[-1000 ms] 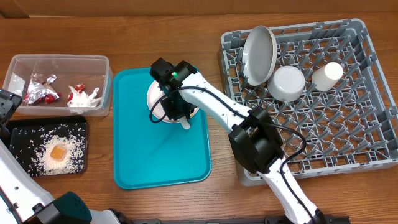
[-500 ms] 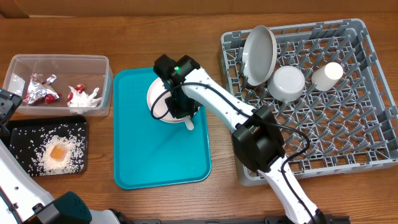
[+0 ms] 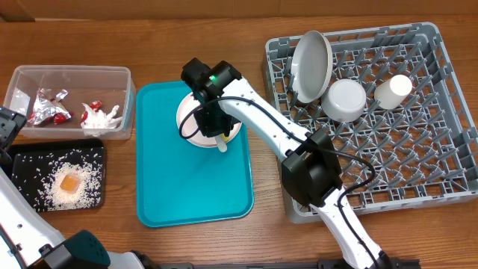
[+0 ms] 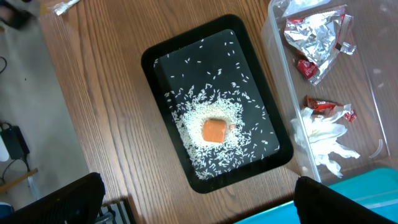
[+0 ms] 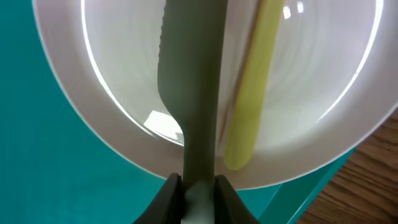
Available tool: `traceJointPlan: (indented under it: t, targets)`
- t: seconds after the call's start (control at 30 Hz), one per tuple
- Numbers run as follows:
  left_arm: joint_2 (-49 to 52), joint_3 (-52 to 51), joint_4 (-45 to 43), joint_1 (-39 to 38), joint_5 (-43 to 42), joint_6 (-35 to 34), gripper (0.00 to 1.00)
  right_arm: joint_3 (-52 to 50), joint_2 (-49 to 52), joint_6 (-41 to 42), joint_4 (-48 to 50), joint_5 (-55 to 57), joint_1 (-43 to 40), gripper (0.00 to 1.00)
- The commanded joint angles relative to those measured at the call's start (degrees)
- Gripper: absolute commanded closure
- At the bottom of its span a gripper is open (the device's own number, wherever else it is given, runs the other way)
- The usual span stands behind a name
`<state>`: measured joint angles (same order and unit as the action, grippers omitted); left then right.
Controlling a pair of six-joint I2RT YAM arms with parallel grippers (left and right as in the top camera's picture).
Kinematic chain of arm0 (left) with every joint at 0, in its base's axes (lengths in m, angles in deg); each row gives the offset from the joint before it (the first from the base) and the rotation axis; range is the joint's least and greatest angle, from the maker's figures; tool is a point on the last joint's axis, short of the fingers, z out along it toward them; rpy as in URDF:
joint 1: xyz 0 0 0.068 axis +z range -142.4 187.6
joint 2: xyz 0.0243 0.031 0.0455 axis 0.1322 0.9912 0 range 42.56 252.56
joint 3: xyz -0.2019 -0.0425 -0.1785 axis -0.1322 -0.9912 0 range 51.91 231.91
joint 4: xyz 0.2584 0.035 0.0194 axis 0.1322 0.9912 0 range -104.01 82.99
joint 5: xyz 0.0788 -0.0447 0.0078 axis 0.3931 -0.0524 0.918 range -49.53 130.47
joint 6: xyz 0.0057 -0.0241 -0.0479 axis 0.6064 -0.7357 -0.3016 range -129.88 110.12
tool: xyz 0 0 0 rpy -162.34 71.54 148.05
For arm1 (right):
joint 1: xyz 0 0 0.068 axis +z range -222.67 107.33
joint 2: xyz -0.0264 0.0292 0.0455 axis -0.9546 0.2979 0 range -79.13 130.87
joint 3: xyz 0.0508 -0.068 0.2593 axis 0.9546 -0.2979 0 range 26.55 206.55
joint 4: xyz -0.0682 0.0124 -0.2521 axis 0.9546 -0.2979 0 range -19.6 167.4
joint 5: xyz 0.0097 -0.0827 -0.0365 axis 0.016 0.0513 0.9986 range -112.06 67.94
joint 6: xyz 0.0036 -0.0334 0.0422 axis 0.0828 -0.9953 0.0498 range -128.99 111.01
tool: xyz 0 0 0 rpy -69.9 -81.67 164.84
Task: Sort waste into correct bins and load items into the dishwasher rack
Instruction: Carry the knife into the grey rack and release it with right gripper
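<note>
Wooden table [image 3: 89, 30] lies under everything. At its left edge my left gripper [image 4: 196, 183] hangs spread wide above the black tray [image 3: 19, 161], beside the clear tub [image 3: 71, 69]. At the teal tray's [image 3: 187, 194] far edge sits the white plate [image 3: 187, 112]. My right gripper [image 5: 198, 185] pinches the white plastic knife [image 5: 193, 93] lying across it, beside the yellow fork [image 5: 255, 93]. The knife looks light, slick and bendy, so I judge the handle end the safest hold. At the right edge stands the dishwasher rack [image 3: 418, 187].
</note>
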<state>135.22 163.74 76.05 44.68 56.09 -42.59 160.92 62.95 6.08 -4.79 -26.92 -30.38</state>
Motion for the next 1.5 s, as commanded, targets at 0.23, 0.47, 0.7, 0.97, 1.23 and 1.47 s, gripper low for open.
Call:
traceJointPlan:
  t: [0.23, 0.47, 0.7, 0.97, 1.23, 1.47]
  targets:
    - [-0.42, 0.15, 0.07, 0.02, -0.22, -0.74, 0.00, 1.53, -11.10, 3.15, -3.85, 10.51, -8.13, 0.96]
    - [-0.42, 0.15, 0.07, 0.02, -0.22, -0.74, 0.00, 1.53, -15.63, 2.19, -7.78, 15.78, -15.74, 0.96]
    - [-0.42, 0.15, 0.07, 0.02, -0.22, -0.74, 0.00, 1.07, -14.78, -1.88, -7.48, 15.80, -18.36, 0.96]
    - [-0.42, 0.15, 0.04, 0.02, -0.22, -0.74, 0.00, -2.21, -14.60, -2.01, -2.05, 15.98, -18.51, 0.91]
    - [-0.42, 0.15, 0.07, 0.02, -0.22, -0.74, 0.00, -2.54, -14.01, -2.01, -0.44, 16.00, -18.53, 0.84]
    - [-0.42, 0.15, 0.04, 0.02, -0.22, -0.74, 0.00, -2.58, -14.01, -1.99, -0.63, 16.00, -18.53, 0.55]
